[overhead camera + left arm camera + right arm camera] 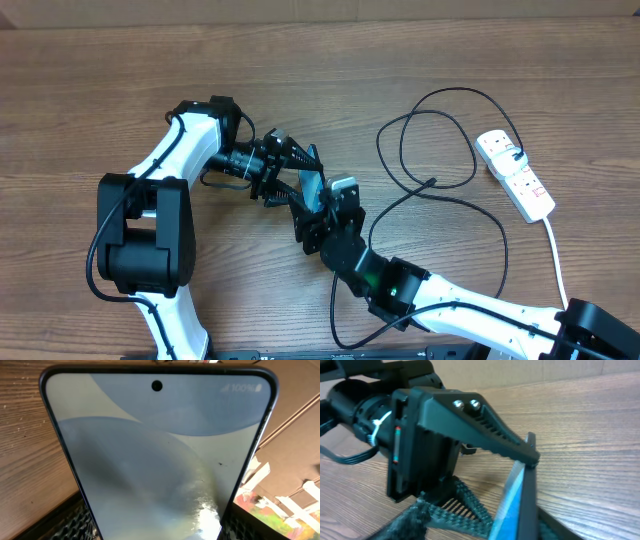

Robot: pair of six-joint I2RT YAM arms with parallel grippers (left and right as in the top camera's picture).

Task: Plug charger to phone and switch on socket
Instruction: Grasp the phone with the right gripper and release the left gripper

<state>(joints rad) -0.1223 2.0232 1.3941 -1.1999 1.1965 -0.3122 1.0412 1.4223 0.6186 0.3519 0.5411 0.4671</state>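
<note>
Blue-white across its lit screen, the slim dark-edged smartphone was held tilted on edge above the brown wood-grain counter, about midway between the left and right edges. A punch-hole camera sat at the top of the screen and "100%" showed in one upper corner.

The black left gripper was closed on the smartphone's two long sides, with one fingertip pressed against its dark rim in the right wrist view. The black right gripper sat just beside the smartphone, on the side nearer the arms' edge of the counter. Its ribbed fingers lay around the smartphone's lower part, but I could not tell whether they pressed on it or stood apart from it.

To the right, the long thin black charger cable lay in loose loops on the wood. Its small black connector tip rested on the counter, apart from the smartphone and from both grippers. The cable led to a black plug in the white elongated power strip, which lay slanted near the right edge toward the far right corner. The switches were too small to read. A thick white cord ran from the strip along the right edge.
</note>
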